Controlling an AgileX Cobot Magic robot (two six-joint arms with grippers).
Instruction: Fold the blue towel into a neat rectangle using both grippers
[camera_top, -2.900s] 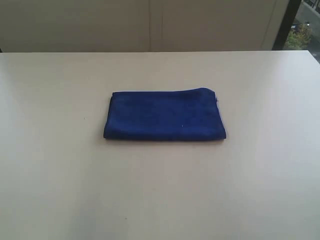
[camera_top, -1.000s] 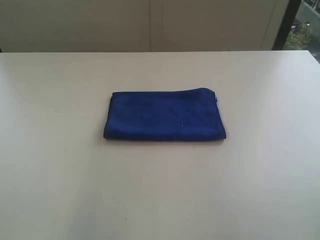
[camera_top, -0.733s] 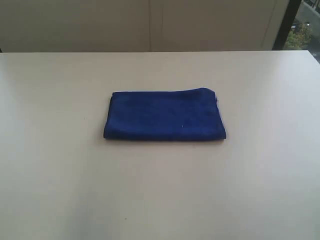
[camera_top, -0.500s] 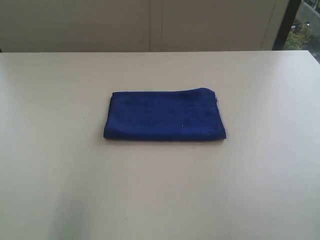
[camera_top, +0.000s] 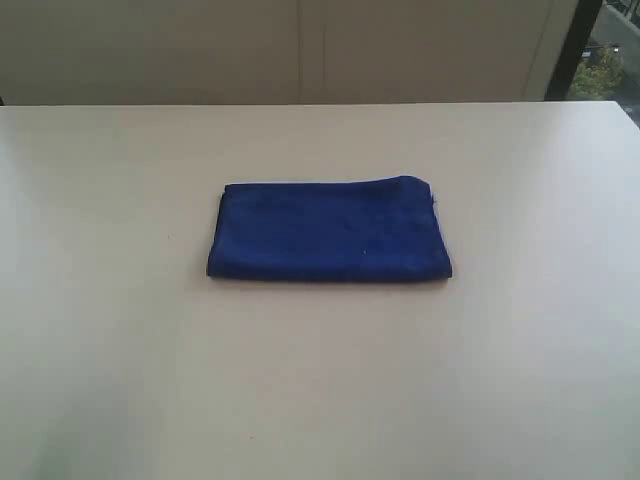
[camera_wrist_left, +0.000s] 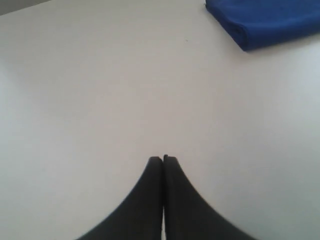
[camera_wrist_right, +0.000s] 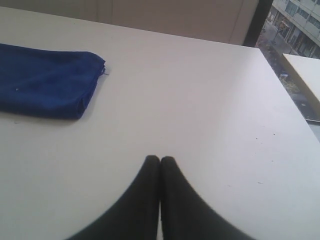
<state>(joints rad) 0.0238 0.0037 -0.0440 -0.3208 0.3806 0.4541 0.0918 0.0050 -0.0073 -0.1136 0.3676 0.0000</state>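
Observation:
The blue towel (camera_top: 328, 230) lies folded into a flat rectangle near the middle of the white table (camera_top: 320, 380). Neither arm shows in the exterior view. In the left wrist view my left gripper (camera_wrist_left: 163, 159) is shut on nothing above bare table, well apart from a corner of the blue towel (camera_wrist_left: 265, 22). In the right wrist view my right gripper (camera_wrist_right: 160, 159) is also shut and empty, with the blue towel (camera_wrist_right: 45, 80) a good way off to one side.
A pale wall (camera_top: 300, 50) runs behind the table's far edge. A dark window frame (camera_top: 572, 45) stands at the back right, and the table's right edge (camera_wrist_right: 295, 107) shows in the right wrist view.

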